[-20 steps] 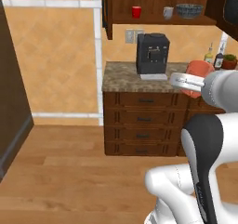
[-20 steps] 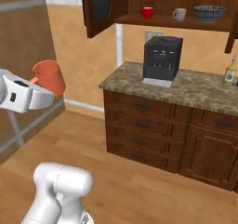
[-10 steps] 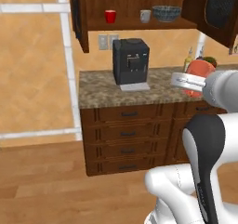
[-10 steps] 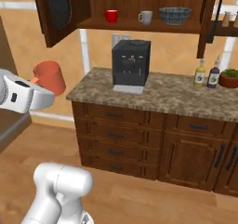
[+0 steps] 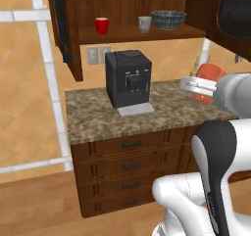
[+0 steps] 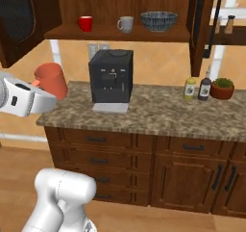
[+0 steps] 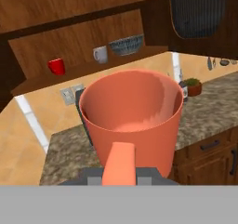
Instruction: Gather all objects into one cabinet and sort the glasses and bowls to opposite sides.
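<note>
My gripper [image 7: 120, 173] is shut on the handle of the salmon-pink cup [image 7: 132, 109], which I hold upright in the air in front of the counter. The gripper [image 5: 198, 85] and cup [image 5: 211, 78] hang at counter height, right of the coffee machine in the left base view. In the right base view the gripper [image 6: 41, 88] and cup [image 6: 52, 79] are left of the machine. The dark-brown cabinet [image 6: 115, 33] stands open above. On its shelf sit a red cup [image 6: 86, 23], a grey mug [image 6: 125, 24] and a dark-grey ribbed bowl [image 6: 158, 20] from left to right.
A black coffee machine [image 6: 111, 77] stands on the speckled stone counter [image 6: 158, 110]. Two bottles [image 6: 190, 88] and a potted plant [image 6: 223, 88] sit at the counter's right end. Open cabinet doors [image 6: 204, 19] jut out on both sides. Drawer units [image 6: 98, 151] lie below.
The whole picture has shifted as the base drove: the counter and open cabinet now sit nearer and more centred. The salmon-pink cup stays in my shut gripper.
</note>
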Motion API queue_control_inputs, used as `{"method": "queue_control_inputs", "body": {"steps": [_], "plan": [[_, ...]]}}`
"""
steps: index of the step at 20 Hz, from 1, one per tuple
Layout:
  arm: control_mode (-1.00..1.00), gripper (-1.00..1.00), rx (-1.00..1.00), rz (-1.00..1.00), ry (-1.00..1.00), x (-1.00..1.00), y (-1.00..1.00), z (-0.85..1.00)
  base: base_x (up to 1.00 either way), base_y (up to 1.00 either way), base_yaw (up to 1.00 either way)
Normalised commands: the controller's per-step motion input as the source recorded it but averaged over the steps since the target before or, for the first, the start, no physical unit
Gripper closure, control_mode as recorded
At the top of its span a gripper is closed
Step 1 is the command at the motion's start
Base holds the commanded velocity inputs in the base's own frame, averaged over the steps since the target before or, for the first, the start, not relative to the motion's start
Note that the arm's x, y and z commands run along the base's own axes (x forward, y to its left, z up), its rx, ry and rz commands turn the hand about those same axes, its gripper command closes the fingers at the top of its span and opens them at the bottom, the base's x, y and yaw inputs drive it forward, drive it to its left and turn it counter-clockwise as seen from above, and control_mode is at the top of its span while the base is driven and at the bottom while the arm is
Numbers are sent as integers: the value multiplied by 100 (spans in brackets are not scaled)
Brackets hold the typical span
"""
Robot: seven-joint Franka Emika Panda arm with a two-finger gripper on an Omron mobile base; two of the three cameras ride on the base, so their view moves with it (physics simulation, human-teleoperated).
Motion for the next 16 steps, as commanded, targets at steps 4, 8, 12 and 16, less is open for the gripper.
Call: {"method": "queue_control_inputs", "body": {"steps": [4, 8, 12, 16], "plan": [[100, 100, 0, 0, 0, 0, 0, 0, 76, 19, -5], [100, 100, 0, 0, 0, 0, 0, 0, 62, 27, 0], [100, 100, 0, 0, 0, 0, 0, 0, 46, 15, 0], [100, 100, 0, 0, 0, 0, 0, 0, 61, 18, 12]]}}
